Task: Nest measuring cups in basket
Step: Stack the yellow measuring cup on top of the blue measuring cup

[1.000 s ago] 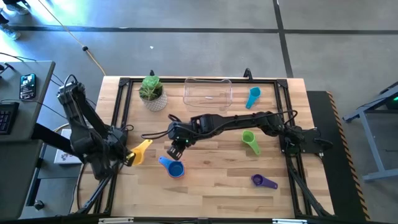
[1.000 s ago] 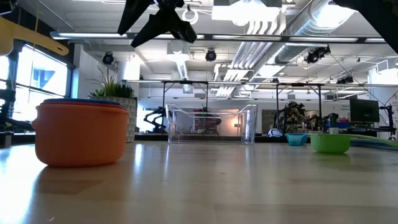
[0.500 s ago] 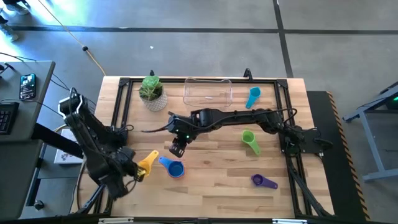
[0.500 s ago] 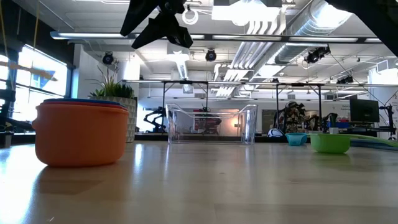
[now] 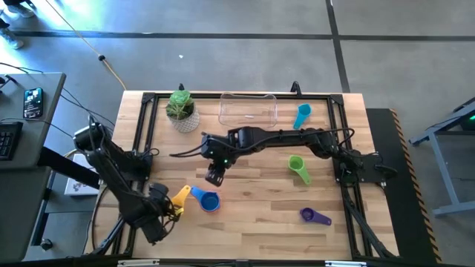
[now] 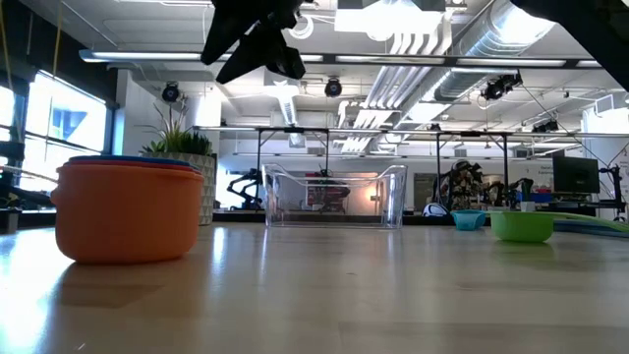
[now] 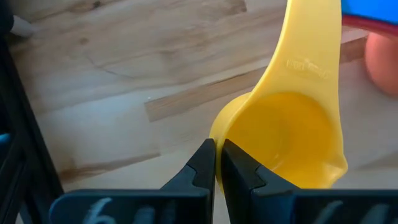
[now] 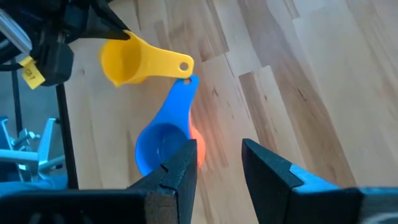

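Yellow cup (image 5: 180,196): thin, stiff, light plastic at the table's (image 5: 252,222) eight o'clock; your left hand (image 7: 216,163) pinches its rim.
Right hand (image 8: 214,163): parted, empty, above the blue cup (image 8: 163,140).
Basket (image 5: 248,108): twelve o'clock, empty.

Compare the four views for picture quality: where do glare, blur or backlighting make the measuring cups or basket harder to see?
High view: a bluish glare streak on the floor; table evenly lit. Low view: backlit, the right gripper a silhouette, the clear basket blending into the room. Left wrist view: the yellow cup close and soft. Right wrist view: an orange glow beside the blue cup.
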